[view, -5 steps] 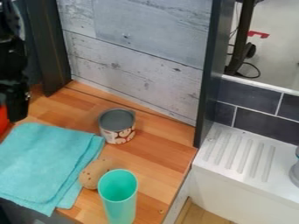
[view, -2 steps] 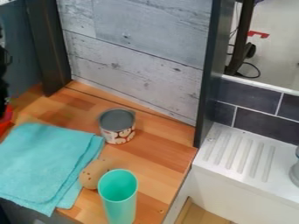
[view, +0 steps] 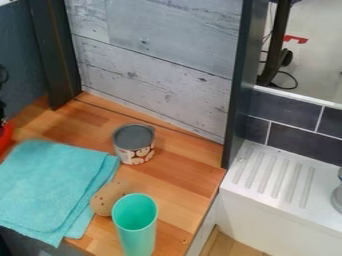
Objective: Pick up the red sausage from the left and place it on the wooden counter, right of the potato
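Peeking in at the view's left edge, the black gripper sits by a red object at the desk's left side; I cannot tell whether it is released, clenched or grasping that object. Next to the red object lies a folded turquoise cloth. Near the cloth's right corner, 1 can with a grey top and patterned side stands upright. Lower down, 1 brown speckled oval item is between the cloth and an upright mint-green cup. Right of the desk is a white ridged surface.
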Motion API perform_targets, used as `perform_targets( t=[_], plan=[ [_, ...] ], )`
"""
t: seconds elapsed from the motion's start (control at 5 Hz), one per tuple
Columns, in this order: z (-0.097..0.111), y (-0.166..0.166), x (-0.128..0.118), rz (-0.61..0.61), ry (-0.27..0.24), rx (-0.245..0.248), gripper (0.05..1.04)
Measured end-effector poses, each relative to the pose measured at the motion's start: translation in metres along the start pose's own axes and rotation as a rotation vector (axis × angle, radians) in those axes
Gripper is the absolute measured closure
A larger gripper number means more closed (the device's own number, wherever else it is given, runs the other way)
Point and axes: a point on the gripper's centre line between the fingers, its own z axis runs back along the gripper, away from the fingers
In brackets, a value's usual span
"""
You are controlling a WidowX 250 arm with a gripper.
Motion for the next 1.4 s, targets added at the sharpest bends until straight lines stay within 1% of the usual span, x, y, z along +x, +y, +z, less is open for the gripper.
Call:
perform_targets(
  t=[0.2, 0.4, 0.8, 1.0, 1.2, 1.4],
  plan=[
    [-0.011, 0.003, 0.004, 0.026, 0.012, 0.019, 0.081],
    [-0.021, 0.001, 0.011, 0.018, 0.005, 0.008, 0.081],
    [-0.044, -0.004, 0.019, 0.029, 0.053, -0.030, 0.081],
    [-0.047, -0.005, 0.022, 0.038, 0.054, -0.045, 0.133],
    [-0.047, -0.006, 0.022, 0.042, 0.051, -0.049, 0.408],
    [-0.047, -0.008, 0.023, 0.033, 0.044, -0.059, 0.527]
  ],
)
